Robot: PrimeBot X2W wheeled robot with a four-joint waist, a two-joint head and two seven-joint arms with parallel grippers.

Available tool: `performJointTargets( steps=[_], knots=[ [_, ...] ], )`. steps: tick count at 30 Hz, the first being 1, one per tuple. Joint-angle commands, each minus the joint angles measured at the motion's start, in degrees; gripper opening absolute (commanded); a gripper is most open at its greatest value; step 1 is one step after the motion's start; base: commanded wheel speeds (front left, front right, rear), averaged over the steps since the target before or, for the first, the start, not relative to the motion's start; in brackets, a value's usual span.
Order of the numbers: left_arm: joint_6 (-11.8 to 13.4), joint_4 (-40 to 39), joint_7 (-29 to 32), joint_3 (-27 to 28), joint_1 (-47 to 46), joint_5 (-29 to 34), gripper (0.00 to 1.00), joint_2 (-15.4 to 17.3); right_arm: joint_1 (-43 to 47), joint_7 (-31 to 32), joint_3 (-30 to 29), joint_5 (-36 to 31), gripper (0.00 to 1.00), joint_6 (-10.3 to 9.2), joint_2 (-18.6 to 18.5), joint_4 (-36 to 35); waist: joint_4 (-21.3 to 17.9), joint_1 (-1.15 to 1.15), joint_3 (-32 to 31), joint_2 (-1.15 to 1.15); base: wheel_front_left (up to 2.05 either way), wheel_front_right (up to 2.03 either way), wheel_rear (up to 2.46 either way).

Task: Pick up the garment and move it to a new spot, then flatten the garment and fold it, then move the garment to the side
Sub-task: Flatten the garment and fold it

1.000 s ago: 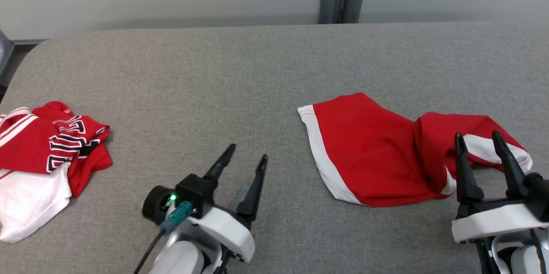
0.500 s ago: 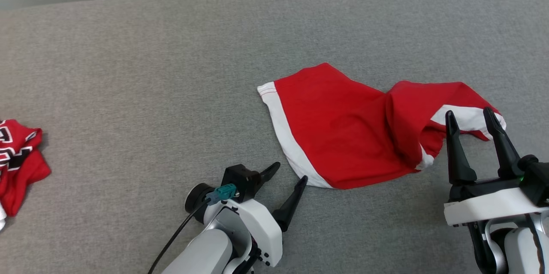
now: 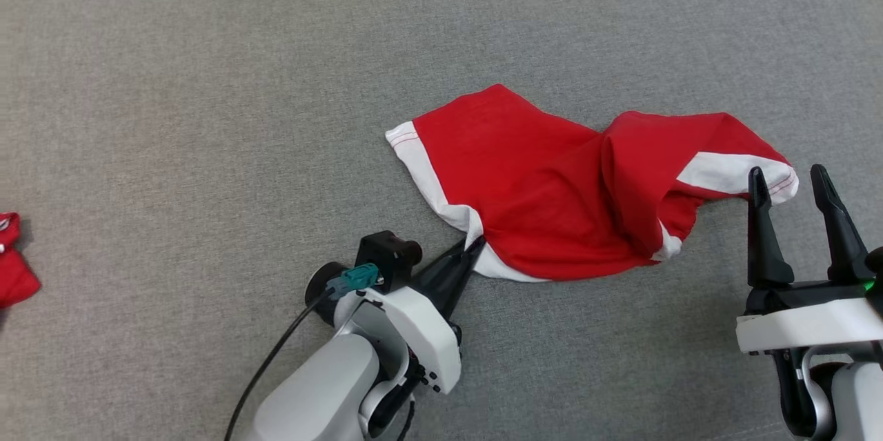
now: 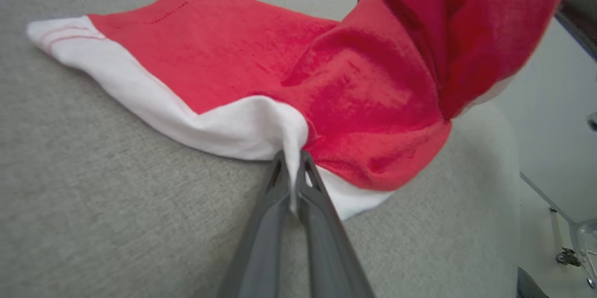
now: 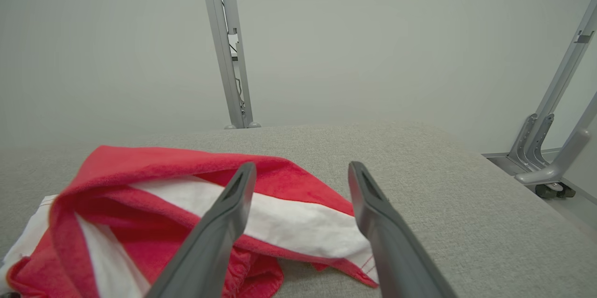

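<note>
The garment [image 3: 552, 199] is a red piece with white side bands, lying rumpled on the grey padded table [image 3: 207, 116]. My left gripper [image 3: 472, 248] is shut on the white band at the garment's near left edge; in the left wrist view the cloth [image 4: 261, 83] is pinched between the two fingers of the left gripper [image 4: 294, 160]. My right gripper [image 3: 790, 182] stands open just in front of the garment's right end, above its white band. In the right wrist view the garment [image 5: 154, 195] lies under and ahead of the open right gripper [image 5: 301, 169].
Another red garment [image 3: 10, 261] shows at the table's left edge. Metal frame posts [image 5: 231, 46] stand behind the table, and further frame legs [image 5: 550, 149] stand beyond its right end. Bare grey table surface lies left of and behind the garment.
The head camera has tilted down and right, shifting the whole picture. My left gripper moved right to the garment's near edge and shut on the white band. The right gripper stays open.
</note>
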Motion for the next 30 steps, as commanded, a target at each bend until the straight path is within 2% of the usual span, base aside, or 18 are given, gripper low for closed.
performJointTargets(
  steps=[1, 6, 9, 10, 17, 23, 24, 25, 27, 29, 30],
  knots=[
    [0.5, -0.5, -0.7, 1.2, 0.6, -0.7, 0.00, 2.1, 0.1, -0.5, -0.7, 0.2, 1.00, 0.01, -0.1, 0.2, 1.1, 0.00, -0.4, 0.00, 0.00, 0.00, 0.00],
    [2.0, -7.3, -0.5, 3.8, 4.1, -2.7, 0.00, 6.1, 0.4, -0.7, -1.8, 0.4, 1.00, 0.01, -0.1, 1.0, 3.6, 0.00, -1.4, 0.00, 0.00, 0.00, 0.00],
    [3.9, -12.5, 0.6, 5.8, 6.8, -4.2, 0.00, 9.2, 0.4, -0.6, -1.9, 0.5, 1.00, 0.01, -0.1, 1.4, 4.9, 0.00, -1.9, 0.00, 0.00, 0.00, 0.00],
    [3.9, -12.5, 0.6, 5.8, 6.8, -4.2, 0.00, 9.2, 0.4, -0.6, -1.9, 0.5, 1.00, 0.01, -0.1, 1.4, 4.9, 0.00, -1.9, 0.00, 0.00, 0.00, 0.00],
    [9.1, -22.6, 3.3, 10.8, 12.7, -6.9, 0.00, 16.6, 0.4, -0.2, -1.7, 0.6, 1.00, 0.01, -0.1, 1.8, 7.4, 0.00, -2.7, 0.00, 0.00, 0.00, 0.00],
    [12.0, -25.8, 4.0, 14.2, 16.1, -7.9, 0.00, 21.3, -0.2, -0.3, -1.0, 0.7, 1.00, 0.01, -0.1, 2.7, 8.1, 0.00, -3.6, 0.00, 0.00, 0.00, 0.00],
    [11.7, -25.3, 4.8, 14.2, 16.7, -9.0, 0.71, 21.1, -0.2, -0.4, -0.8, 0.7, 1.00, 0.01, -0.1, 2.9, 8.0, 0.00, -3.8, 0.00, 0.00, 0.00, 0.00],
    [11.1, -25.1, 4.9, 14.3, 17.1, -10.2, 1.00, 20.4, -0.2, -0.4, -0.6, 0.7, 1.00, 0.01, -0.1, 3.0, 8.0, 0.00, -4.1, 0.00, 0.00, 0.00, 0.00],
    [11.7, -24.3, 3.5, 14.8, 16.4, -9.0, 1.00, 21.0, 0.1, -0.4, -0.2, 0.0, 1.00, 0.01, -0.1, 3.3, 8.0, 0.00, -4.6, 0.00, 0.00, 0.00, 0.00],
    [12.7, -22.9, 2.2, 14.8, 16.7, -8.5, 1.00, 20.3, 0.2, -0.4, 0.2, -0.1, 1.00, 0.01, -0.1, 3.7, 7.9, 0.00, -5.4, 0.00, 0.00, 0.00, 0.00],
    [13.8, -22.4, 0.9, 15.0, 16.8, -7.3, 1.00, 20.2, 0.3, -0.3, 0.5, -0.1, 1.00, 0.01, -0.1, 3.8, 7.9, 0.00, -5.8, 0.00, 0.00, 0.00, 0.00]
  ],
)
